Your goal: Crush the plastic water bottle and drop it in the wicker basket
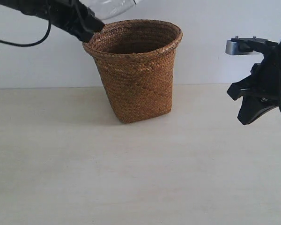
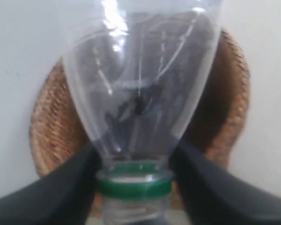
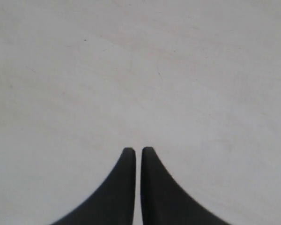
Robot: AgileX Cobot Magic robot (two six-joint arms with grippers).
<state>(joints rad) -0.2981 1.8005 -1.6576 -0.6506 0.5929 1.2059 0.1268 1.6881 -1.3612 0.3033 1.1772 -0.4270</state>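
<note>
Exterior view: one wicker basket (image 1: 136, 79) is standing upright on the pale table (image 1: 131, 183), near the back wall. The left gripper (image 1: 94, 26) is reaching in from the upper left and hanging just beside the basket's rim. It is carrying the one plastic water bottle (image 1: 114, 8), which is showing only as a clear patch cut off by the top edge, above the rim; the grip itself is not readable from here. The right gripper (image 1: 247, 115) is hovering above the table, well apart from the basket. Two grippers are showing in all. Left wrist view: this is giving the grip detail that the exterior view is hiding. The two dark fingers (image 2: 51, 192) of the left gripper (image 2: 135, 157) are pressing on either side of the bottle (image 2: 140, 84) at its neck, just above the green cap ring (image 2: 133, 183). The clear body is showing creases and glare, and the basket (image 2: 49, 122) is sitting behind it. Right wrist view: only bare table (image 3: 140, 70) is lying under the right gripper (image 3: 135, 151). Its jaws are standing almost together with a thin slit between them, holding nothing; neither bottle nor basket is showing here.
</note>
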